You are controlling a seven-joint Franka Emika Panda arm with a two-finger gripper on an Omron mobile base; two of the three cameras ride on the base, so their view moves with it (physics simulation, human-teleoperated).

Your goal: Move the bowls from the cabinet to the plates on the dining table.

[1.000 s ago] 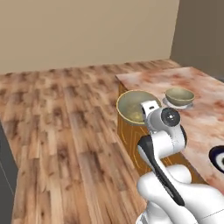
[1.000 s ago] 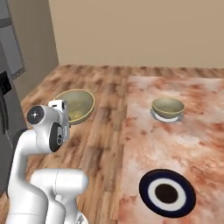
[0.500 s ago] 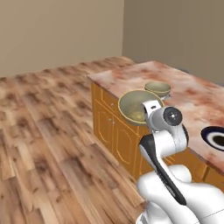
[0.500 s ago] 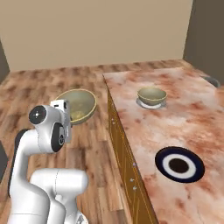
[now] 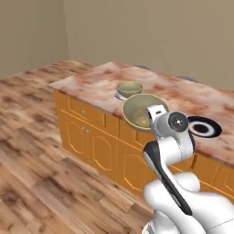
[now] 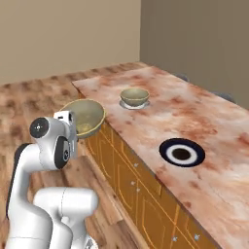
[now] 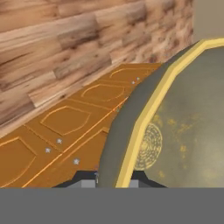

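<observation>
Jaws clamped on the yellowish rim of a bowl (image 7: 175,127), gripper (image 7: 114,175) closed tight on it at the bottom of the hand view. Held bowl (image 5: 141,111) carried tilted in front of the wrist, mouth turned toward the base cameras, off the near edge of the table (image 5: 91,84) and above its orange cupboard front (image 7: 65,127). Seen from the right, same bowl (image 6: 85,116) just beside the table (image 6: 214,185) edge, over the wooden floor (image 6: 29,97).

Second bowl (image 5: 129,87) upright on the pale plate (image 5: 119,95), near the middle of the marbled top; from the right, bowl (image 6: 134,96) on the pale plate (image 6: 134,104), well apart from the held one. Dark plate (image 5: 203,127) with its white ring bare, nearer the base and partly behind the wrist; from the right, dark plate (image 6: 181,152) lying flat in open tabletop. Nothing standing between held bowl and dark plate but the table edge itself.

Bowls alike: deep, round, olive-grey, paler yellow at the lip, faint ringed mottling at the bottom inside. Beige walls behind; plank floor (image 5: 36,151) to the left of the table.
</observation>
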